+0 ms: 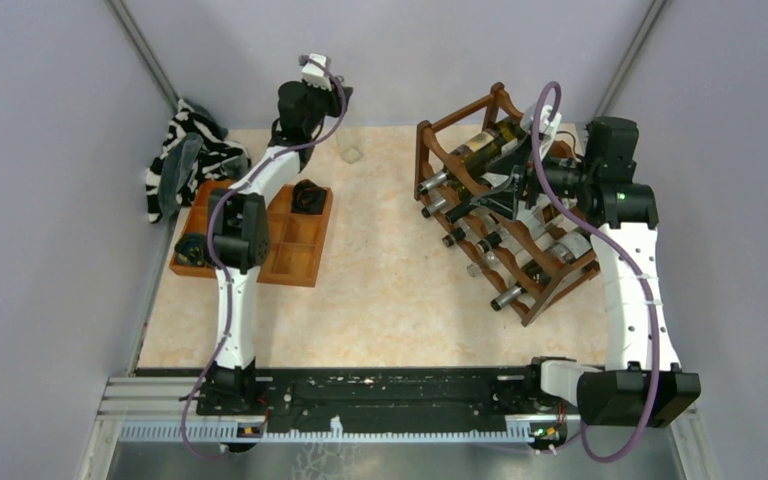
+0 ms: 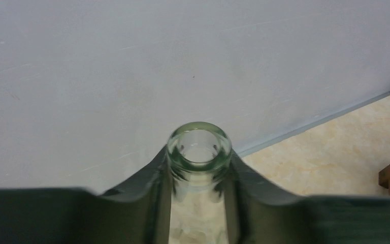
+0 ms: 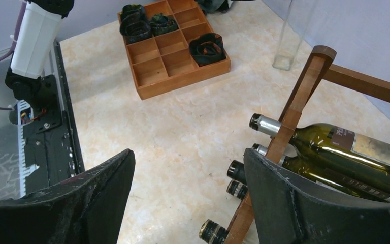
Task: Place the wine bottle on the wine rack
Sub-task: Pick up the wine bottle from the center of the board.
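The wine bottle (image 2: 198,203) is clamped by the left gripper (image 2: 198,155) at the far edge of the marbled table (image 1: 390,290), near the lilac wall (image 1: 390,60). The right gripper (image 3: 189,157) is held apart close to the wine rack (image 3: 304,86).

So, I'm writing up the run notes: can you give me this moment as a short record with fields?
rack: on the right, holds several dark bottles lying down
clear bottle: upright near the back wall, not yet on the rack
left gripper: fingers against both sides of the clear bottle's neck
right gripper: open, empty, at the rack
tray: on the left, dark items in some compartments
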`<state>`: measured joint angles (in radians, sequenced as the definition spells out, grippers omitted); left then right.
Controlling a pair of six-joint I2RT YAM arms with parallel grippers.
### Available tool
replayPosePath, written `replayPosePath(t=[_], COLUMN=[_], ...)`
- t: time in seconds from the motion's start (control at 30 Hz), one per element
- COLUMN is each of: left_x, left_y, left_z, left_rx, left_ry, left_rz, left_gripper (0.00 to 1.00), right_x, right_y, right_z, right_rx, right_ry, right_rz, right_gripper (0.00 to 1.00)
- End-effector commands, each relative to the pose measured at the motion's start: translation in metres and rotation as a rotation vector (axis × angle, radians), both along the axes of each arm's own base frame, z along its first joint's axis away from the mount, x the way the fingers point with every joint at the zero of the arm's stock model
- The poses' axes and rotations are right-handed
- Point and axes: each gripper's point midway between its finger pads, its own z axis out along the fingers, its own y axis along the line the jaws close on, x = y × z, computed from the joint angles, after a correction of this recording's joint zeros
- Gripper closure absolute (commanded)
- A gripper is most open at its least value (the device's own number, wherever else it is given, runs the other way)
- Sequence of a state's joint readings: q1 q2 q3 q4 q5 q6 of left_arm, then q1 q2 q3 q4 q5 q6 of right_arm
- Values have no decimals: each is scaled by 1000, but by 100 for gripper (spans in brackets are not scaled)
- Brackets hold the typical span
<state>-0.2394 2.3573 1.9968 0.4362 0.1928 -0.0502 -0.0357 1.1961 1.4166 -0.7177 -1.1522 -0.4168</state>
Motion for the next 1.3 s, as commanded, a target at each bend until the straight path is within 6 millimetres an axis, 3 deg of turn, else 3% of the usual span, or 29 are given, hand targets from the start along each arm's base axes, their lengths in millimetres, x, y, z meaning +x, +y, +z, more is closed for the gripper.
replayPosePath(t=[0.0,0.07,0.13,0.3,0.4,0.5,0.67,0.73,0.97,1.1,1.27], left_x=[3,1,-5,-37,-67,-104,-181,-216,-339,-385,-419], left_y=[-6,-7,-9,-7,-6,-1,-2,-7,-23,-25,-27], left_z=[33,36,45,102,133,141,135,122,95,91,92], left_rx=[-2,5,13,-32,-83,-135,-246,-304,-519,-600,-619], left_ry=[-114,-122,-140,-207,-190,-129,21,104,248,298,265], left_rz=[-52,-61,-82,-110,-143,-157,-252,-323,-640,-743,-771], left_gripper=[74,92,100,100,100,100,100,100,100,100,100], right_x=[1,2,1,-3,-7,-12,-24,-30,-55,-64,-76], right_y=[2,1,1,1,2,3,8,11,44,67,95], right_z=[-2,-4,-5,-6,-4,0,3,3,-9,-23,-49], right_rx=[-1,-3,-5,-5,-3,1,17,23,-7,-45,-81], right_ry=[-17,-14,-12,-11,-21,-34,-37,-35,-28,-25,20], right_rz=[14,9,7,6,13,29,76,102,238,297,377], right_gripper=[22,22,22,22,22,20,16,12,2,2,1])
